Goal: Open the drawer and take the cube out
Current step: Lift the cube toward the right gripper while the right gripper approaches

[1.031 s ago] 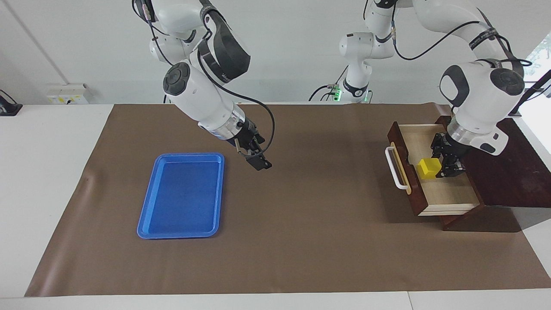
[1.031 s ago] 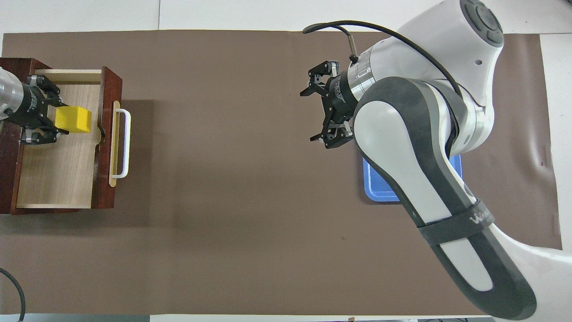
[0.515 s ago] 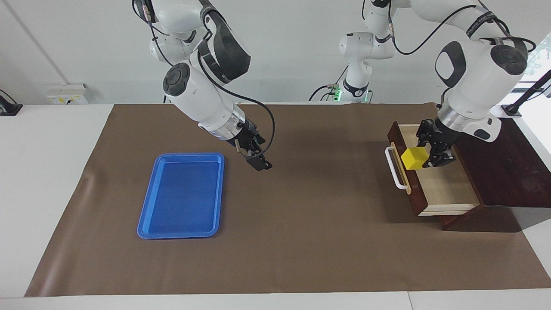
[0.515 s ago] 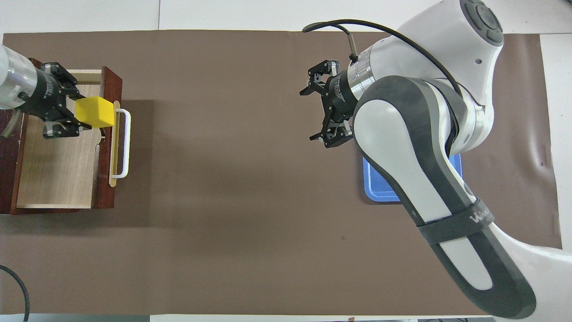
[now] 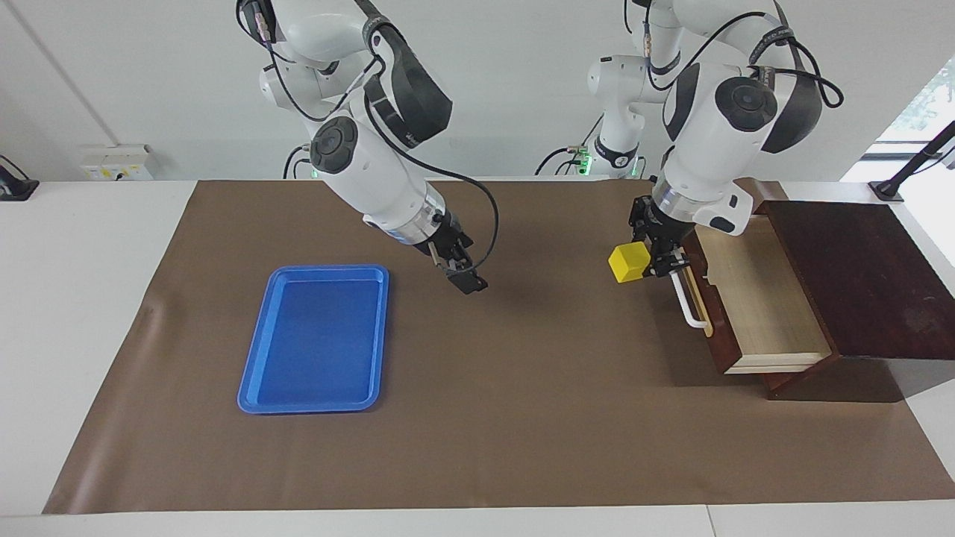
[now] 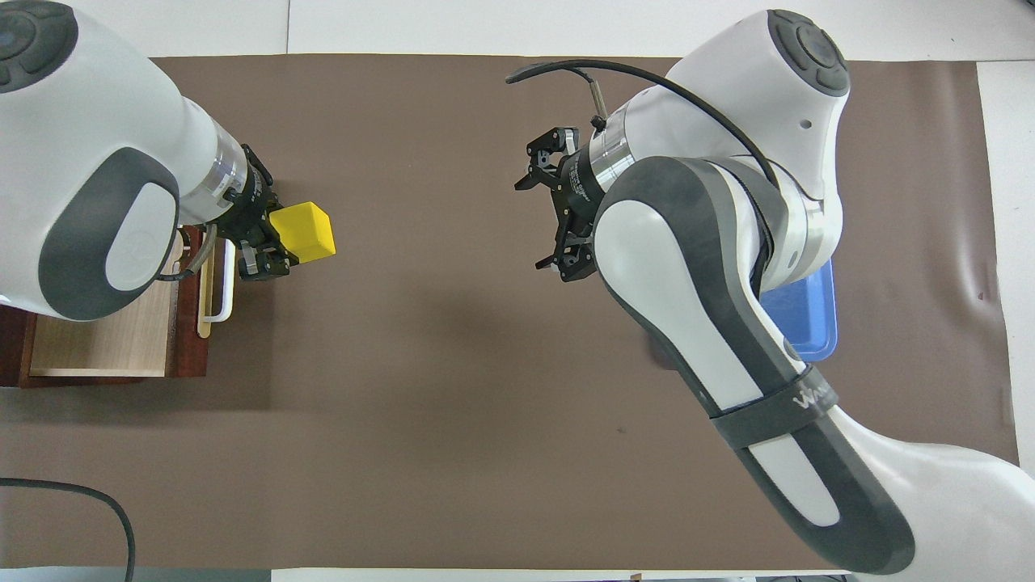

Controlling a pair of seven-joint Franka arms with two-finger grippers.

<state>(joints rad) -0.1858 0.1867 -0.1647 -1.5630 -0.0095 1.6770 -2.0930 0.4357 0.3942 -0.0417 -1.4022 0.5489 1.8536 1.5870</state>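
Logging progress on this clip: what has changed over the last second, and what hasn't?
The left gripper, shut on the yellow cube, lifted it out of the open drawer and carried it past the white handle, over the brown mat. The right gripper, open, shifted slightly toward it. Drawer and blue tray stayed put.

I am holding the cube in my left gripper, its fingers closing on the yellow block over the brown mat on the bench, just in front of the drawer. The drawer is standing pulled out, showing its pale wood floor, with its white handle partly under my left wrist. My right gripper is hanging with its fingers spread over the middle of the mat. My right arm is covering most of the blue tray.
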